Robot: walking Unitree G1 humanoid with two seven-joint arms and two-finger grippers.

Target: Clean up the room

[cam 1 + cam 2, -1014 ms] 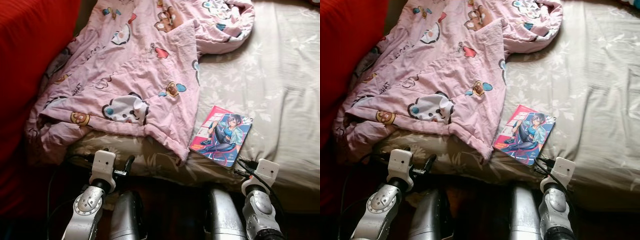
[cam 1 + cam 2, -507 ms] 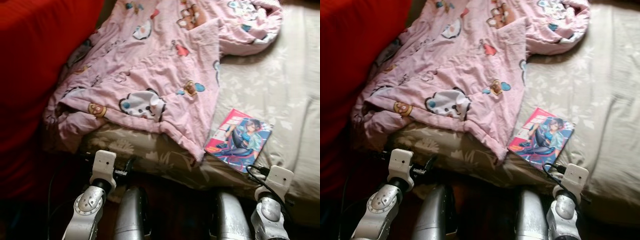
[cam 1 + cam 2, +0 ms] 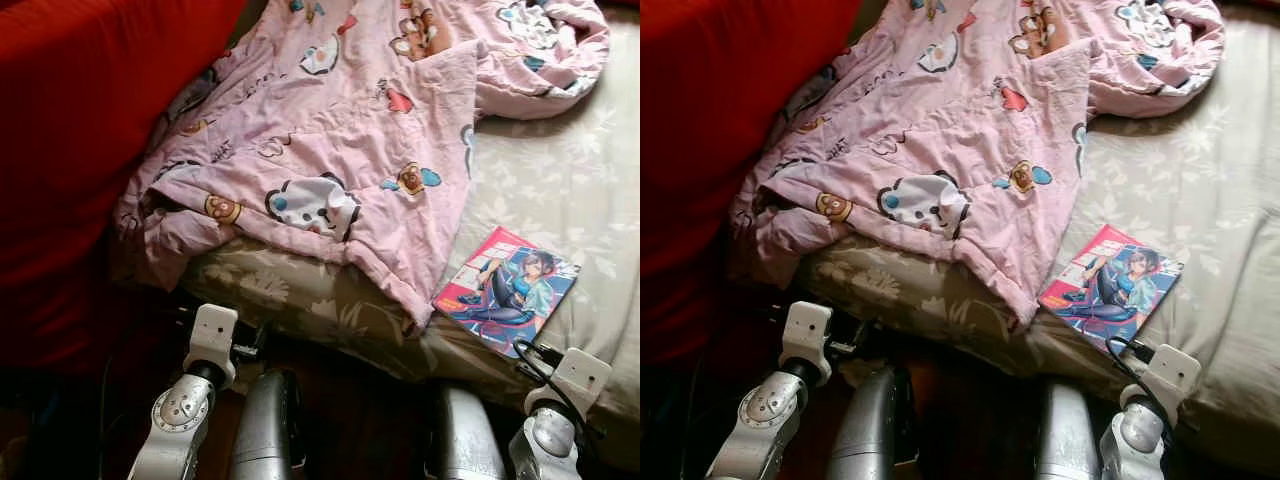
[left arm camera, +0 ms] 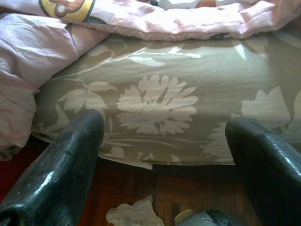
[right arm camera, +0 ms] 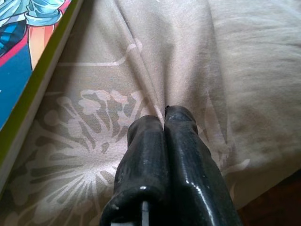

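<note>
The comic book lay flat on the bed, near its front edge and just beside the hem of the rumpled pink blanket. It sat just ahead of the right claw, a little toward the robot's left, its long axis slanting away to the right. That claw was clenched on a fold of the sheet beside the book's edge. The left claw, released wide, faced the mattress side below the blanket, farther from the book. The right arm looked much better placed for it.

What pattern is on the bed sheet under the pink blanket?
The bed sheet is olive-beige with a pale white flower and leaf print, clearest in the left wrist view.
</note>
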